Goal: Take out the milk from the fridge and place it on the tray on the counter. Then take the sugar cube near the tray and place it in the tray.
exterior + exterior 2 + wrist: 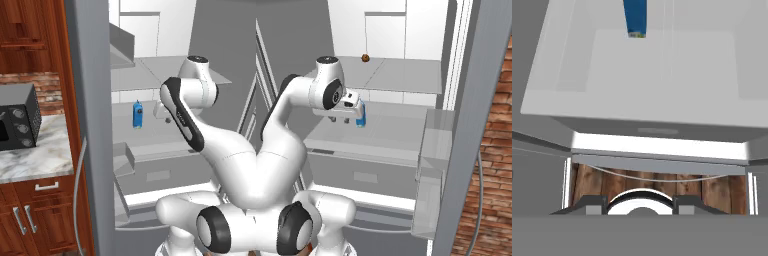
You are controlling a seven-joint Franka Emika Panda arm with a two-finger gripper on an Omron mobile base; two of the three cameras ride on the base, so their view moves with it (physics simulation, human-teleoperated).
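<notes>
The robot's fingers (339, 119) are still well short of the milk (360, 114) (how wide they are cannot be told). They should slide around the carton squarely, then squeeze gently.

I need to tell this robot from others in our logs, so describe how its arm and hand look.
The arm is glossy white with rounded, bulbous segments and black bands and caps at the joints. No cables show on it, but faint lettering shows on a black band. The hand is a small white block at the wrist end, and it carries two short dark fingers with grey, blocky tips.
</notes>
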